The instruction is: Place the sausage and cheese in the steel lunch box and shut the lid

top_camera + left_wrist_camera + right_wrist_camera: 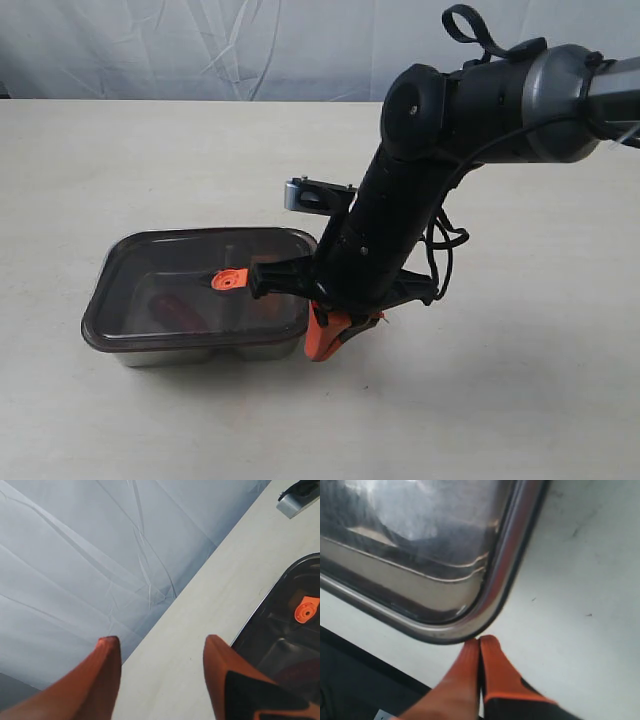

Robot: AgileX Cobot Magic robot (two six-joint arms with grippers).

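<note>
Lid [150, 268] covers the steel lunch box [200, 354] on the table [150, 160]; through it we see the sausage [176, 312] inside. Right tool [479, 647] is clenched, empty, just beside a box corner. Left tool [161, 641] is half open, holding nothing.

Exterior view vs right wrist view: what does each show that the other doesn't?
Exterior only: the whole lid with its orange valve tab, the sausage dim beneath it, the right arm. Right wrist only: the right end effector, tips shut together at the lid's rounded corner. Both: lid on the steel lunch box, table, end effector.
</note>
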